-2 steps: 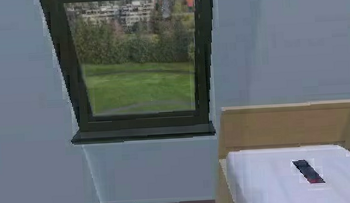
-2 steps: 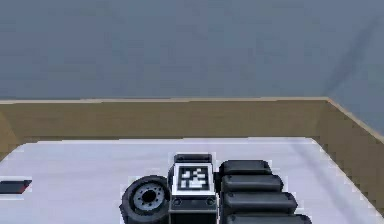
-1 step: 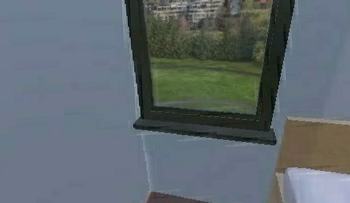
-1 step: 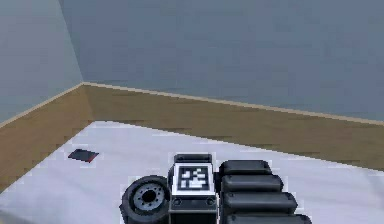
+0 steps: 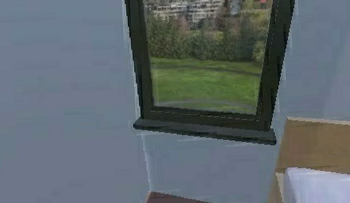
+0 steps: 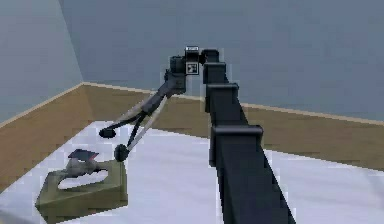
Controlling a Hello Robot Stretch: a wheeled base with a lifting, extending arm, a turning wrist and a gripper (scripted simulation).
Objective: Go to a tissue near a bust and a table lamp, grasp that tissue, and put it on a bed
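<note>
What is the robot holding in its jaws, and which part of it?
Nothing; the jaws are empty. The tissue box lies on the bed, next to the jaws.

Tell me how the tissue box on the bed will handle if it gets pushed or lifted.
The tissue box is low and flat-sided with its opening up, so it probably won't roll or tip. It looks like thin hollow card, so likely light and easy to dent. On the white bed cover it would likely drag rather than slide.

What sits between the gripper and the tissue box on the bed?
No object: in the arm side view, only a short stretch of bare white bed shows between the gripper and the tissue box.
</note>
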